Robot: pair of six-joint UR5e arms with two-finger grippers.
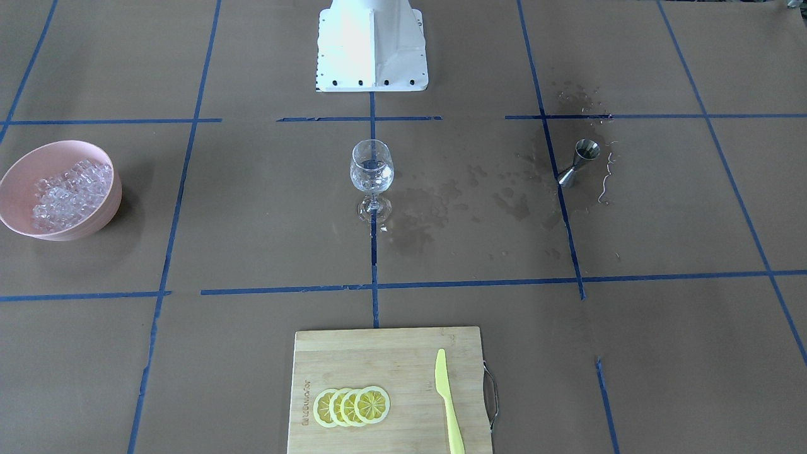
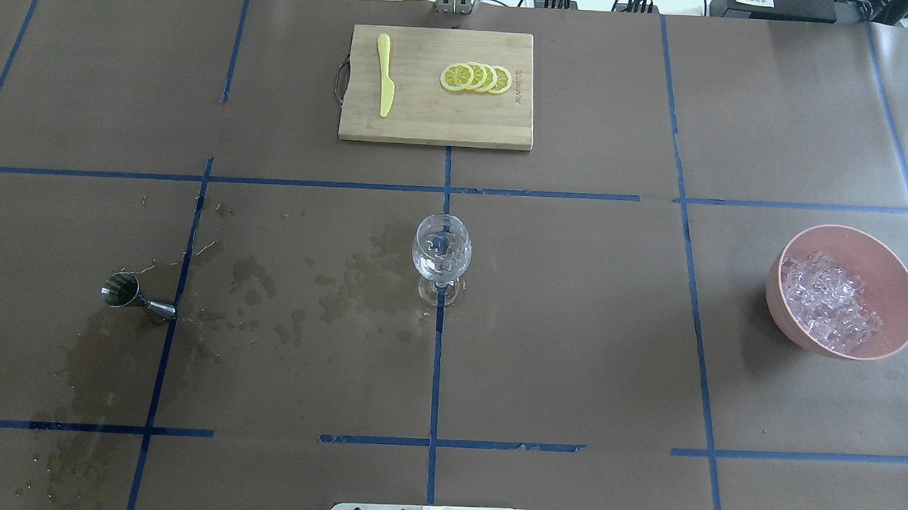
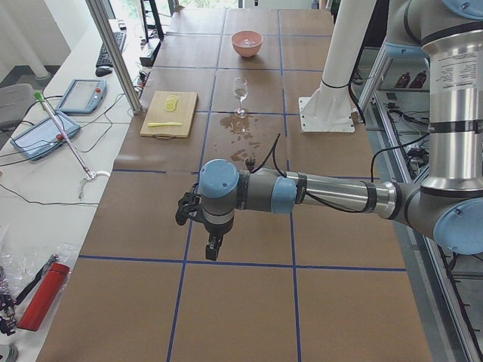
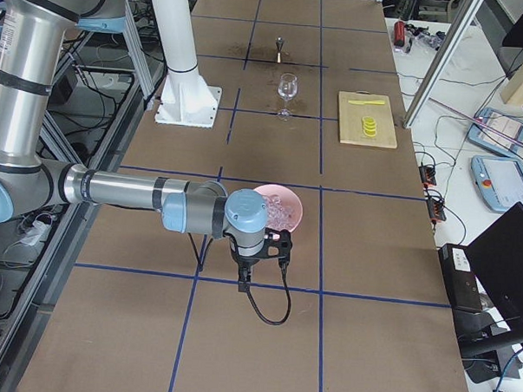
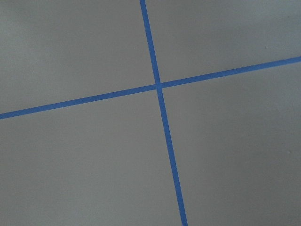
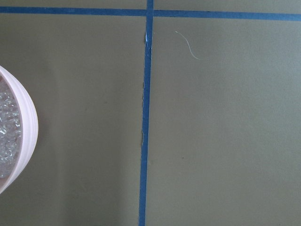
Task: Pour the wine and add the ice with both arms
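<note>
A clear stemmed wine glass (image 1: 372, 169) stands at the table's centre, also in the overhead view (image 2: 441, 251). I cannot tell whether it holds any wine. A steel jigger (image 1: 579, 162) stands on the robot's left side (image 2: 132, 296). Ice cubes (image 1: 69, 192) fill a pink bowl (image 1: 108, 208) on the robot's right side (image 2: 887, 262). The left arm (image 3: 332, 192) holds its gripper (image 3: 213, 249) over bare table, far from the jigger. The right arm (image 4: 123, 190) holds its gripper (image 4: 243, 282) beside the bowl (image 4: 287, 201). I cannot tell whether either gripper is open or shut.
A bamboo cutting board (image 1: 378, 356) with lemon slices (image 1: 352, 406) and a yellow-green knife (image 1: 447, 397) lies on the operators' side. Dark wet stains (image 1: 429, 217) spread between glass and jigger. The white robot base (image 1: 372, 47) stands behind the glass. Blue tape lines cross the brown paper.
</note>
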